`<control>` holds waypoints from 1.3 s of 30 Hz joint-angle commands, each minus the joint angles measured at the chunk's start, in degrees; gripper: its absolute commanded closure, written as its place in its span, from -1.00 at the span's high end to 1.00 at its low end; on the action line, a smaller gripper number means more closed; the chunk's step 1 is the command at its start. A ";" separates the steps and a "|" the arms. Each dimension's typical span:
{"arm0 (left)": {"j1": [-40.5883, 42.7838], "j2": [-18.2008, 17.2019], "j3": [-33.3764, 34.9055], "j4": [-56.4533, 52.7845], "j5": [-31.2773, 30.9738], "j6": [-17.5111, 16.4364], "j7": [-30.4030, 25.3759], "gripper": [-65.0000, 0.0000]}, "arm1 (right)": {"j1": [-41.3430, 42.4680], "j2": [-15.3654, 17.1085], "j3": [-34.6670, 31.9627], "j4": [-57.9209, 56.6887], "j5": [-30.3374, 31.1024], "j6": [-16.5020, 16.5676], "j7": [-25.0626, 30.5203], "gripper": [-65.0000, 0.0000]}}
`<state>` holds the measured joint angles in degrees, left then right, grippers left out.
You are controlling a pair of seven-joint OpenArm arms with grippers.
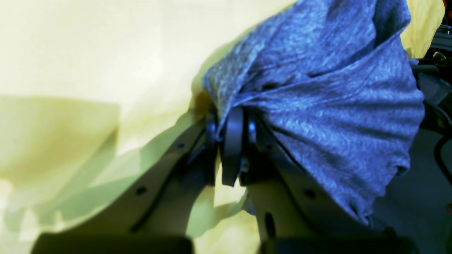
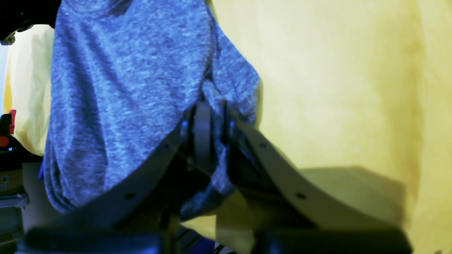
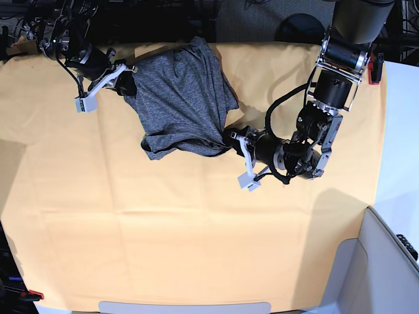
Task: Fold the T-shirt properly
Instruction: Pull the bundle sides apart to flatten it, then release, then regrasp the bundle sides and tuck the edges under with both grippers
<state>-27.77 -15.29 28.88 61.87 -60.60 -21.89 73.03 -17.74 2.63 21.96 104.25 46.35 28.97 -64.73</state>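
Heathered dark grey knit T-shirt [image 3: 183,104], bunched near the far edge of the counter [image 3: 196,248] draped in yellow-orange cloth. The left pincer [image 3: 230,139] was pressed together on gathered fabric at the shirt's near-right corner; the right pincer [image 3: 126,84] pinched its far-left corner. Gripping opposite corners probably served to draw the crumpled garment flat for folding.
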 commanded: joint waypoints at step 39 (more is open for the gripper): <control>20.08 -5.50 -26.29 23.45 -0.98 -0.04 6.97 -0.36 | 1.96 4.36 0.77 7.80 0.47 0.35 2.44 -0.18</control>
<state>-6.63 -20.32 3.03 84.38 -60.53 -21.91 79.72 -16.27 6.46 22.39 110.69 45.54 28.95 -63.57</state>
